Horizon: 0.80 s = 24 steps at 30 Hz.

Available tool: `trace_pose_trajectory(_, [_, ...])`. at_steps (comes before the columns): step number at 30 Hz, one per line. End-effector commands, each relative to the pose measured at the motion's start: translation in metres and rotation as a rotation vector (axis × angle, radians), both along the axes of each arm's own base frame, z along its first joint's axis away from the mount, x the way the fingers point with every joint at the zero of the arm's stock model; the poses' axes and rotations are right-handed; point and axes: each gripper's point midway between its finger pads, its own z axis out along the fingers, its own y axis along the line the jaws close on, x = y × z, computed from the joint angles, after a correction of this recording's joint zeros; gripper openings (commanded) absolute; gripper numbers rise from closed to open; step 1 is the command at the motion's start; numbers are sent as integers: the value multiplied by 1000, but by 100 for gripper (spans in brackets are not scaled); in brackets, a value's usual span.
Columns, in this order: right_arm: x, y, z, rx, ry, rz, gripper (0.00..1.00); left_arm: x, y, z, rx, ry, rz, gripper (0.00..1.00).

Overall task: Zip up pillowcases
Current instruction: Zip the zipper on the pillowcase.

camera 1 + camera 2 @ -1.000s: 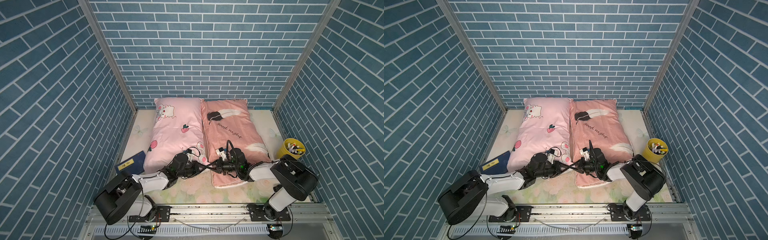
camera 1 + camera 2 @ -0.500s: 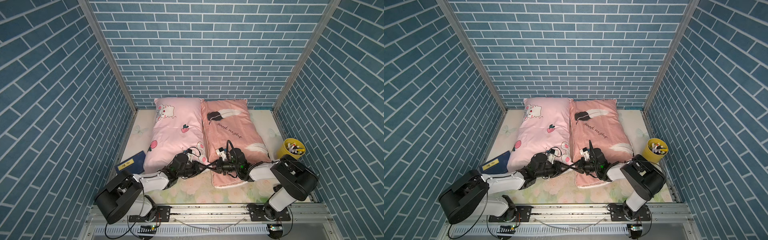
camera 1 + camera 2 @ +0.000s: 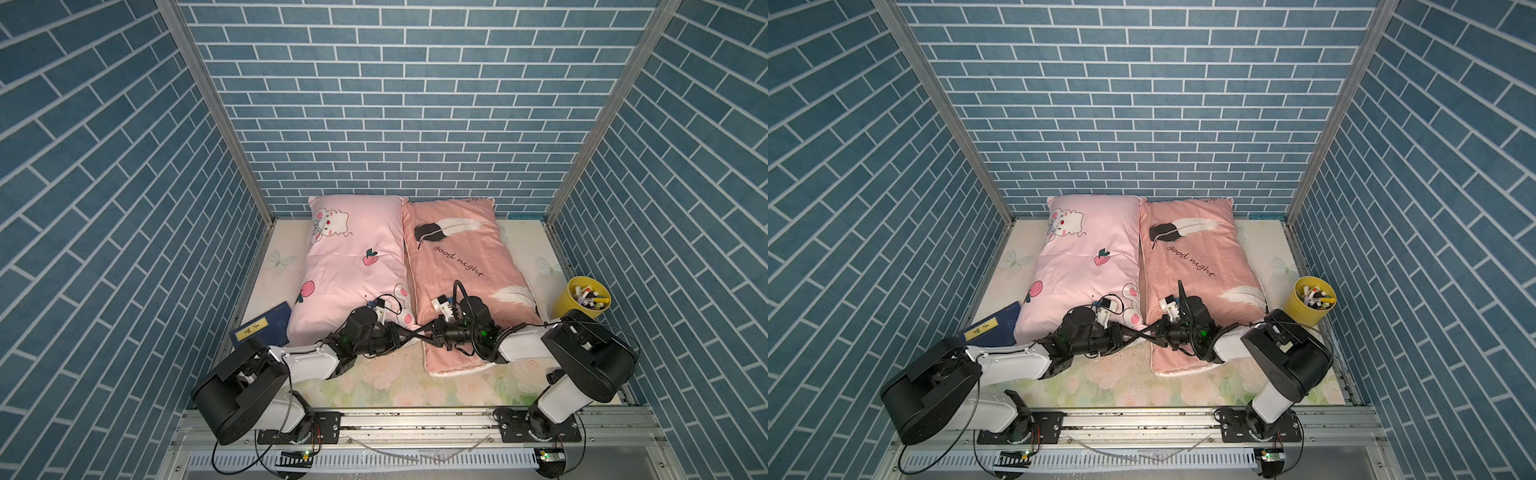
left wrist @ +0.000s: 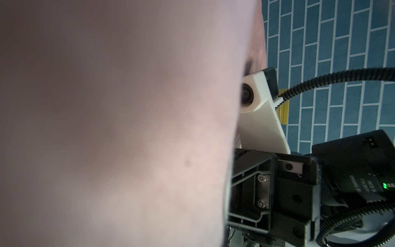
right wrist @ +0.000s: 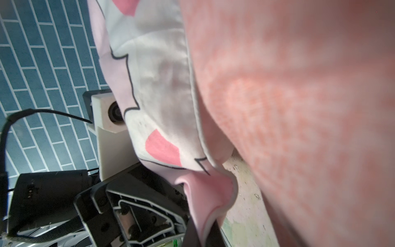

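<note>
Corner of bunny pillowcase [image 5: 162,85] pinched in right end effector [image 5: 203,234].

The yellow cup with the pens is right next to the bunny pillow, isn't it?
No. The yellow cup with the pens stands beside the feather pillowcase, not the bunny pillowcase, which lies on the feather one's far side. Both top views show it.

Floral table [image 3: 395,386] — pink pillowcase [image 3: 353,266]; salmon pillowcase [image 3: 457,249]; book [image 3: 266,328]; cup [image 3: 569,307]

A: Top views?
B: Mounted high at the front, angled down; both cover the whole table [image 3: 374,386].
A: Wrist views?
B: Close against the pillowcases [image 4: 106,128] (blurred), facing each other at close range.
</note>
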Motion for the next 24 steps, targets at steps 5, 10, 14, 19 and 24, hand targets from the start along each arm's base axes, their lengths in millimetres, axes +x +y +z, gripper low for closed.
trace_pose_trajectory(5, [2,-4,1,-5,10,-23,0,-12,3,-11,41,13,-37,18])
trace_pose_trajectory(10, [2,-4,1,-3,14,-25,0,-16,4,-14,50,23,-44,24])
trace_pose_trajectory(14, [2,-3,2,-1,11,-24,0,-13,3,-13,51,16,-37,24])
trace_pose_trajectory(19, [1,-4,1,-2,13,-25,0,-11,0,-12,43,13,-42,21])
trace_pose_trajectory(24, [2,-3,1,-2,13,-27,0,-12,1,-14,46,16,-42,16])
